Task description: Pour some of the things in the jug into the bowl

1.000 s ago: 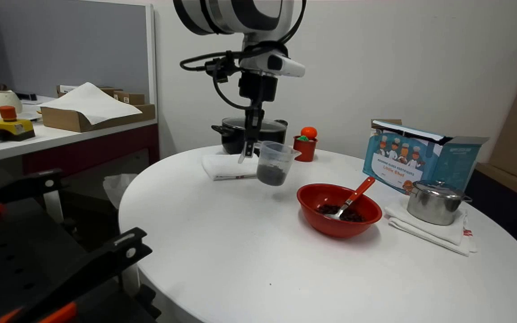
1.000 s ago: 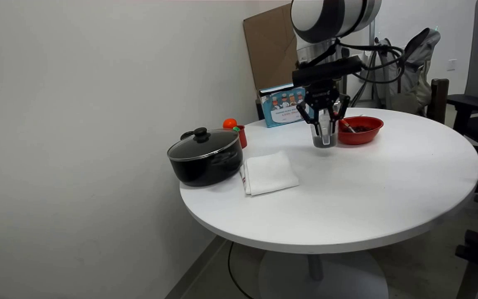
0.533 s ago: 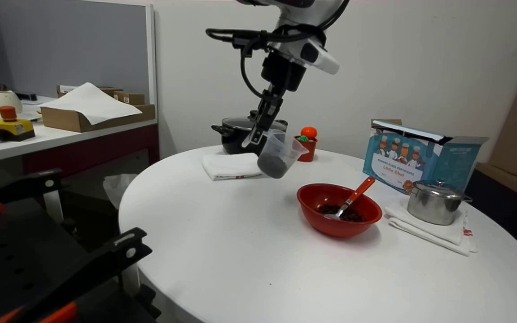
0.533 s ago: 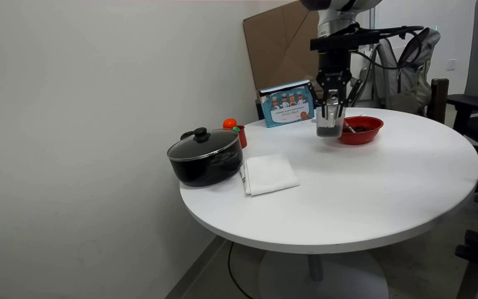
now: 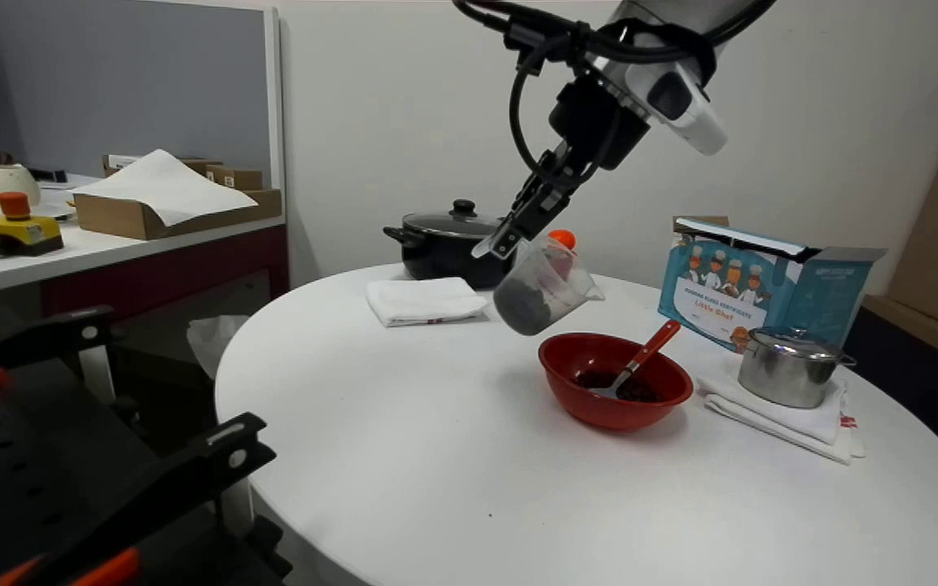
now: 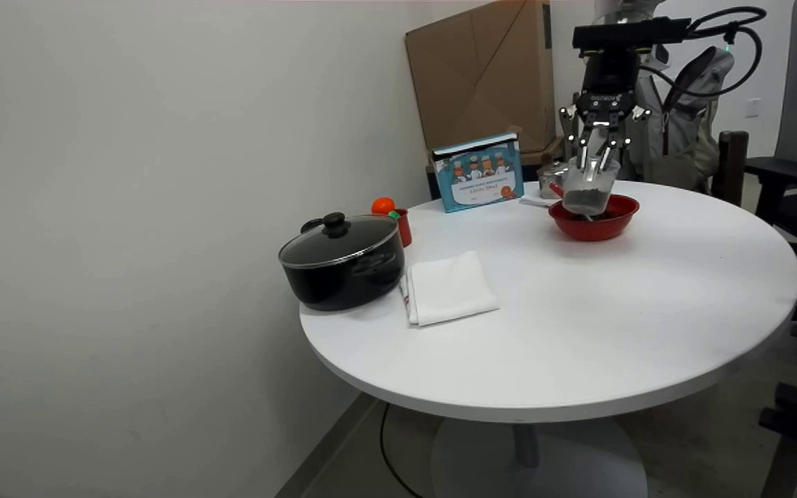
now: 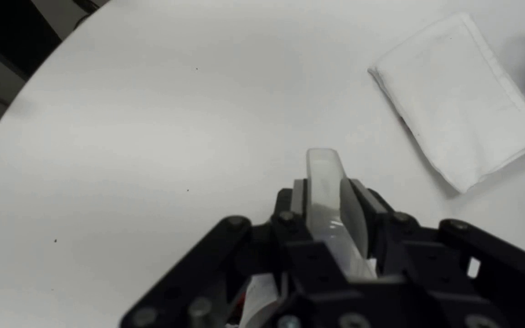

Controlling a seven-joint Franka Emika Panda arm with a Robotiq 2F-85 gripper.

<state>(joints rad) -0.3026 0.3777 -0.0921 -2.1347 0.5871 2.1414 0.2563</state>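
Blue "Little Chef" box, tilted jug

1. The jug, see-through, was tilted in the air, its spout toward the bowl.
2. The things, dark, were lying in the jug's lower part.
3. The bowl, red, stood upright near the far edge of the tabletop in an exterior view.
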